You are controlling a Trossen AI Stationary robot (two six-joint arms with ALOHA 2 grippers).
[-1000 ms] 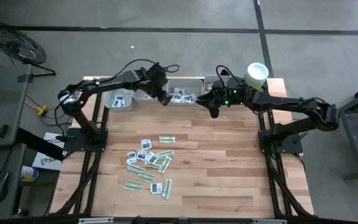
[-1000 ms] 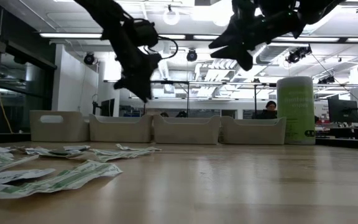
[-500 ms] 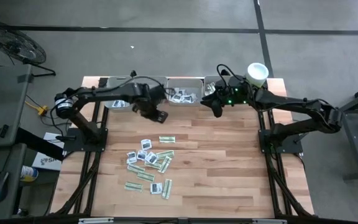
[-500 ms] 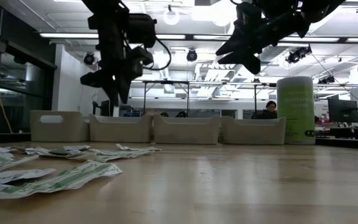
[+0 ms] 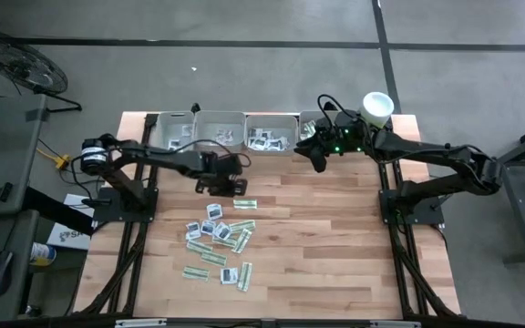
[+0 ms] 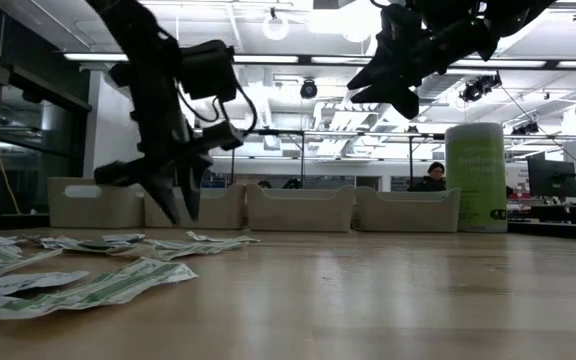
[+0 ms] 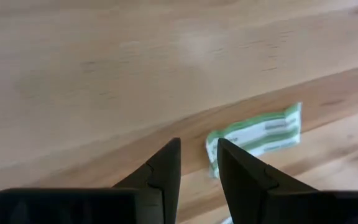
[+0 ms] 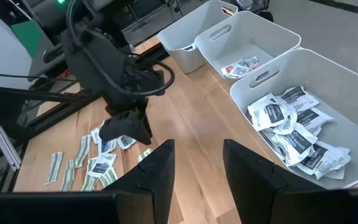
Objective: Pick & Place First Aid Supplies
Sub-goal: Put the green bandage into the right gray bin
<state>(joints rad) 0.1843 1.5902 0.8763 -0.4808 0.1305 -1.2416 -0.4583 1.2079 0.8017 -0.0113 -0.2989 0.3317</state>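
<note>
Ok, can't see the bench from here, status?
Left gripper open, empty, low over the green strip. Right gripper open, empty, up by the trays. Loose sachets on the table. Path clear.

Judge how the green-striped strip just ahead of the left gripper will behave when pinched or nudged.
The green-striped strip lies flat on the bare table, so it is probably thin and light and may slide rather than lift. Others in the pile curl at their ends, suggesting it will flop.

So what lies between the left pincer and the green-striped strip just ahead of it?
Nothing but bare wood. In the left wrist view the left pincer hangs open over the table, and the green-striped strip lies flat just past its fingertips, untouched.
</note>
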